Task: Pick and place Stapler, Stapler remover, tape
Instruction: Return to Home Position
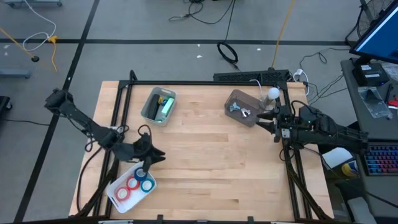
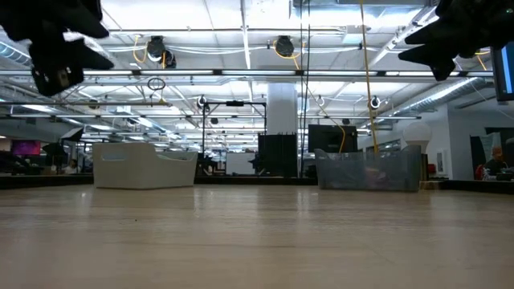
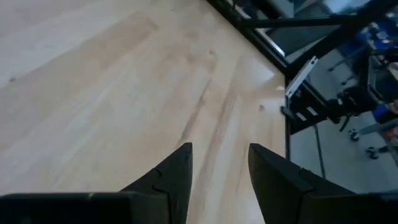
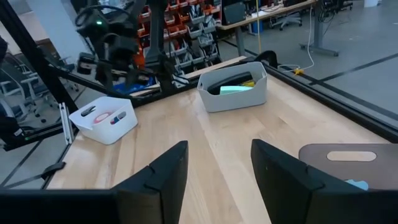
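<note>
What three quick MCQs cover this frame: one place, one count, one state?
1. Where does the white bin with the tape rolls sit?
A. in the middle
B. at the left edge of the table, by the left gripper
C. beside the right arm

2. How many bins stand on the table?
A. two
B. three
C. five

3. How do the left gripper's jaws stand?
A. open, empty
B. shut on a tape roll
C. shut on a stapler

Answers:
1 B: the high view puts it at the left edge, just by the left gripper.
2 B: the white bin, a grey bin and a clear bin.
3 A: the left wrist view shows only bare wood in the gap.
</note>
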{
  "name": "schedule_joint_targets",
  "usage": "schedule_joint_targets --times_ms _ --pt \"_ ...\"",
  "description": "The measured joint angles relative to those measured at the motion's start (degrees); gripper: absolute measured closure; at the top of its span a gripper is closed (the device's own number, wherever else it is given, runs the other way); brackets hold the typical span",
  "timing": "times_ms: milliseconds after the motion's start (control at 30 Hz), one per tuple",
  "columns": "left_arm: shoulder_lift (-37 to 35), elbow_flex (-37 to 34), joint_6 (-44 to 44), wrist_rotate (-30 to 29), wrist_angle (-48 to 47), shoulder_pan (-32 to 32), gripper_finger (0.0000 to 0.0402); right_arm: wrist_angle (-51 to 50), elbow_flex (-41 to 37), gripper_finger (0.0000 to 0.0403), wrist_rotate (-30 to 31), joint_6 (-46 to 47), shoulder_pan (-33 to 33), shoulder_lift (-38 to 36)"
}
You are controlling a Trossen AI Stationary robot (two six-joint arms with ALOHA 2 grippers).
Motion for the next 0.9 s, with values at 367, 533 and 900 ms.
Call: schedule_joint_targets --times_ms 367,533,900 --pt "-13.36 -5.13 16.65 13.39 -3.73 18.97 0.0247 -0.83 0.00 0.0231 0.07 1.08 0.00 -0.21" --pt "-25.15 -5.15 22.25 14.51 -10.49 22.04 0.0247 -0.83 0.00 0.0229 0.07 1.27 0.00 -0.20" --pt "-47.70 -5.10 30.87 14.26 -24.89 22.89 0.0247 -1.96 0.00 0.0234 -0.02 1.08 0.01 -0.22"
